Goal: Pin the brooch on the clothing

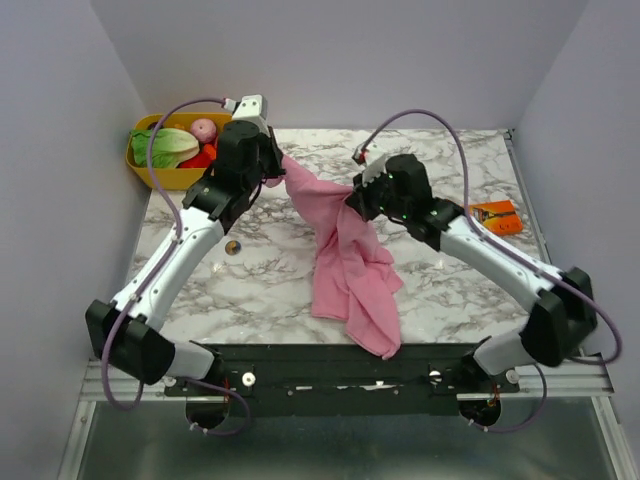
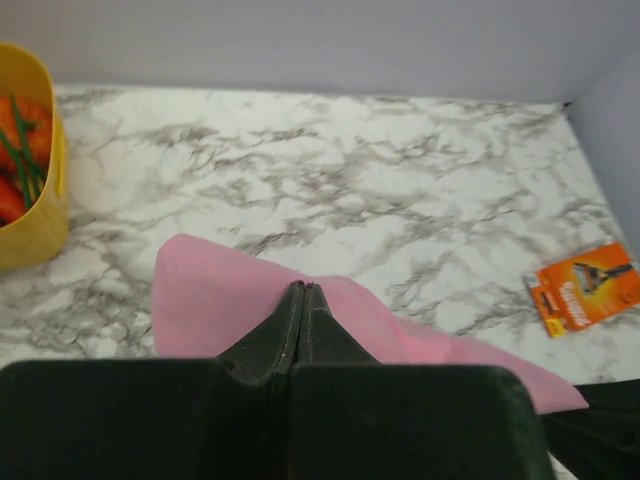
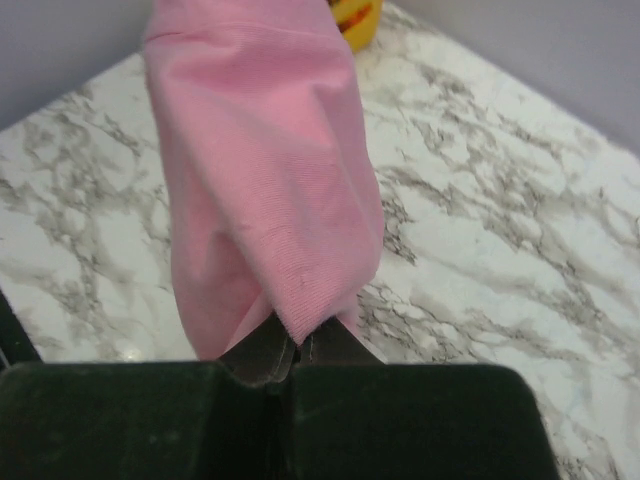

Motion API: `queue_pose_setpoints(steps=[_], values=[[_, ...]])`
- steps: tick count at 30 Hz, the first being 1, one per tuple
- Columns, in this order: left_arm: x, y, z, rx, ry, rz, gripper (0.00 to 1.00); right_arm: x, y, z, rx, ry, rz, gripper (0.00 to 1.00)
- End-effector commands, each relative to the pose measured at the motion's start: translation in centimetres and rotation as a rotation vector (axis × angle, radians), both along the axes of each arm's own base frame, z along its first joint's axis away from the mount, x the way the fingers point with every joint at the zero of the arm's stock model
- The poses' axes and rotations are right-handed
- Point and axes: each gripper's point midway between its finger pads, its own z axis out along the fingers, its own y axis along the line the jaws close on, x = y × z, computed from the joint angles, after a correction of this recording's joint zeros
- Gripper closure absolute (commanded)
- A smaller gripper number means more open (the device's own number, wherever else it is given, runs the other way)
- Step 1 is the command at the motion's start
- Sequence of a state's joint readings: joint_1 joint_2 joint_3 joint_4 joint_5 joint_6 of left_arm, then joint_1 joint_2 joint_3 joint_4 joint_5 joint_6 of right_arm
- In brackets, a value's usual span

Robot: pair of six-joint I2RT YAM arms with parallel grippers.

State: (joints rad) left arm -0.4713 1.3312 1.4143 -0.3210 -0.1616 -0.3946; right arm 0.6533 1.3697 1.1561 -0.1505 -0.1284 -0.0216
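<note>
Clamping one T-shirt [image 1: 350, 270] are the left end effector [image 2: 302, 292] and right end effector [image 3: 298, 345], several brooches [image 1: 232, 246] apart.

I've got the top camera high behind the rig, looking down over the whole marble table [image 1: 260, 290]. Left wrist camera sits high, facing the back wall [image 2: 320, 40]; right wrist is pressed close, facing the yellow basket [image 3: 358, 15]. All three share the pink T-shirt [image 1: 345, 260].
</note>
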Motion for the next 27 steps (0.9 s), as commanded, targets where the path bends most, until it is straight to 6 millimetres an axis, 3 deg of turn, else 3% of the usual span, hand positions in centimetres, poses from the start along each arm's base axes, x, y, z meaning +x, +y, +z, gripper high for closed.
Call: queue_pose_setpoints(steps=[1,2,3,4,6,7,8,9,10,11,12,14,15,16,17,19,21,23,24,27], values=[[4.9,2.8,-4.5,-0.064,0.104,0.100,1.00,7.4,1.6,-2.8,-0.056,0.034,-0.085,0.97],[5.8,3.1,-5.2,-0.063,0.124,0.111,1.00,8.9,2.0,-0.7,-0.061,0.011,-0.112,0.95],[6.9,3.3,-4.7,-0.070,0.117,0.122,1.00,9.8,1.9,-0.8,-0.086,0.010,-0.136,0.92],[8.4,3.1,-6.8,-0.053,0.159,0.126,1.00,10.8,1.4,-1.3,-0.114,0.013,-0.185,0.75],[10.1,3.1,-8.0,-0.031,0.192,0.127,1.00,10.8,1.0,-1.0,-0.120,0.015,-0.206,0.49],[11.6,2.7,-8.1,-0.012,0.192,0.116,1.00,10.2,0.7,-1.1,-0.116,0.020,-0.205,0.25],[12.1,2.3,-8.3,-0.011,0.199,0.098,0.88,9.6,0.3,1.3,-0.073,-0.031,-0.210,0.14],[12.6,2.0,-8.4,-0.006,0.200,0.088,0.78,8.7,-0.3,0.0,-0.081,-0.009,-0.210,0.07],[13.4,1.7,-8.4,-0.002,0.193,0.081,0.68,8.1,-0.6,0.2,-0.074,-0.007,-0.211,0.01],[13.7,1.5,-8.3,0.000,0.185,0.071,0.41,7.4,-1.1,0.4,-0.067,-0.004,-0.216,0.00],[13.8,1.5,-8.3,0.001,0.185,0.067,0.31,6.4,-1.9,1.4,-0.050,-0.015,-0.224,0.00],[13.7,1.3,-7.8,-0.005,0.174,0.060,0.16,4.5,-3.3,-0.5,-0.064,0.045,-0.251,0.00],[13.4,0.9,-7.9,-0.010,0.175,0.041,0.14,3.5,-3.9,0.2,-0.032,0.051,-0.266,0.00],[12.7,0.9,-8.0,-0.012,0.180,0.032,0.13,2.8,-4.3,-0.3,-0.030,0.069,-0.273,0.00],[12.4,0.8,-8.0,-0.019,0.178,0.031,0.12,1.6,-5.1,-2.5,-0.056,0.127,-0.285,0.00],[10.3,-0.3,-8.5,-0.045,0.203,-0.034,0.10,-0.1,-6.1,-3.3,-0.023,0.182,-0.324,0.00],[8.9,-0.7,-9.2,-0.048,0.217,-0.058,0.07,-2.2,-7.2,-6.4,-0.038,0.274,-0.354,0.00],[6.6,-1.0,-10.3,-0.048,0.238,-0.091,0.07,-3.7,-8.0,-7.0,-0.026,0.300,-0.361,0.00],[5.8,-1.1,-10.8,-0.056,0.246,-0.118,0.07,-4.8,-8.8,-8.9,-0.033,0.345,-0.390,0.00],[2.7,-0.9,-12.4,-0.081,0.273,-0.162,0.07,-6.7,-10.3,-10.7,-0.014,0.395,-0.450,0.00]])
